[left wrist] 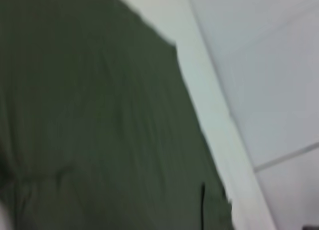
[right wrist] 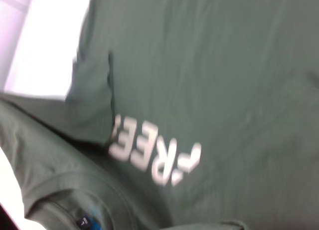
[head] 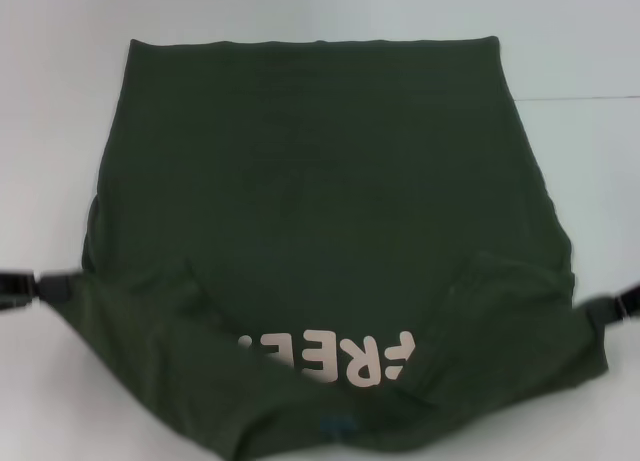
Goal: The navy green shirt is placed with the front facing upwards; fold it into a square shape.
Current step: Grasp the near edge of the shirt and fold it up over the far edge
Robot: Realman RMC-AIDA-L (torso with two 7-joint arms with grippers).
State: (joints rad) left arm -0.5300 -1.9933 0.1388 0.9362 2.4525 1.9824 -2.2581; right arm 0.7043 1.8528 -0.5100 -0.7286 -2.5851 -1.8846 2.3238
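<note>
**Both shoulder corners lifted, sleeves folded in, shirt not yet squared**

The navy green shirt [head: 320, 211] covers most of the white table [head: 60, 121], its hem running straight across the upper part of the head view and its collar end bunched at the lower edge. The cream "FREE!" lettering [head: 335, 356] sits low in the centre, partly swallowed by a fold of cloth on its left side. In the right wrist view the same lettering [right wrist: 154, 157] shows, with the ribbed collar and the small neck label [right wrist: 87, 221] in the lower left corner.

The left gripper [head: 25, 289] is at the mid-left edge of the head view, holding the left shoulder corner; the right gripper [head: 618, 306] is at the mid-right edge holding the other shoulder corner. Each is pinching cloth, since both shoulders are drawn taut toward them, and both pincers are clamped.

My worry is uneven tension. If one side slips off its shoulder corner while the other holds, the cloth would skew and the fold would land crooked. The bunched collar area could also trap a wrinkle under the next fold, leaving a lumpy, off-square result.
</note>
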